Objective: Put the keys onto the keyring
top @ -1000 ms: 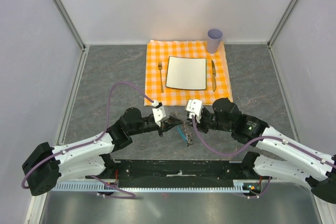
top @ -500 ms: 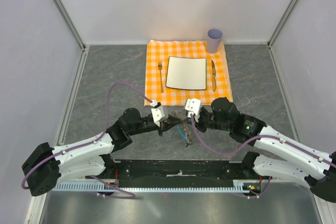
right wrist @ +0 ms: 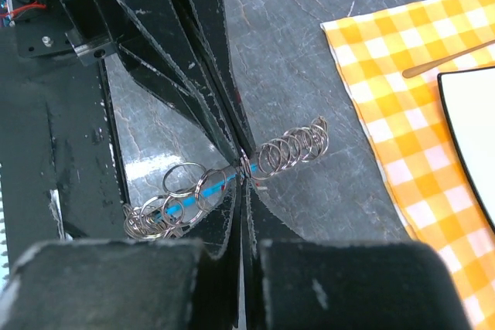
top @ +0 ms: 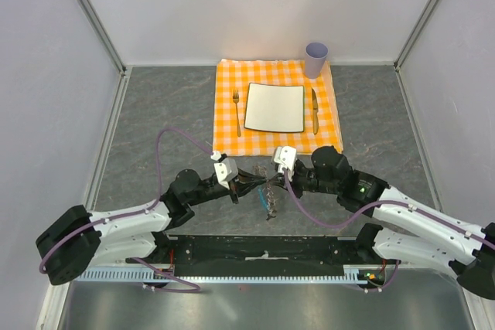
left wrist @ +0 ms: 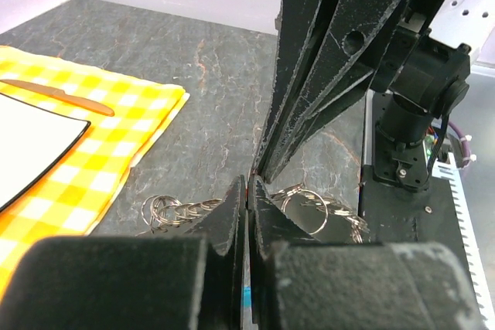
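Note:
The keyring (right wrist: 290, 148), a silvery chain of rings with a blue tab (right wrist: 193, 192), hangs between the two gripper tips well above the grey table. My right gripper (right wrist: 244, 169) is shut on a ring in the middle of the chain. My left gripper (left wrist: 249, 188) is shut, tip to tip with the right one. In the top view the grippers meet near the front centre, the left (top: 247, 186) and the right (top: 265, 184), with the chain (top: 271, 202) dangling below them.
An orange checked cloth (top: 226, 125) lies behind the grippers with a white square plate (top: 274, 107), a fork (top: 237, 112) and a knife (top: 315, 110). A lilac cup (top: 315, 59) stands at its back right corner. The black base rail (top: 263, 249) runs just in front.
My left arm has drawn a little left and lower, and its wrist sits further from the right one. The right gripper has shifted slightly left. The chain still hangs between the tips.

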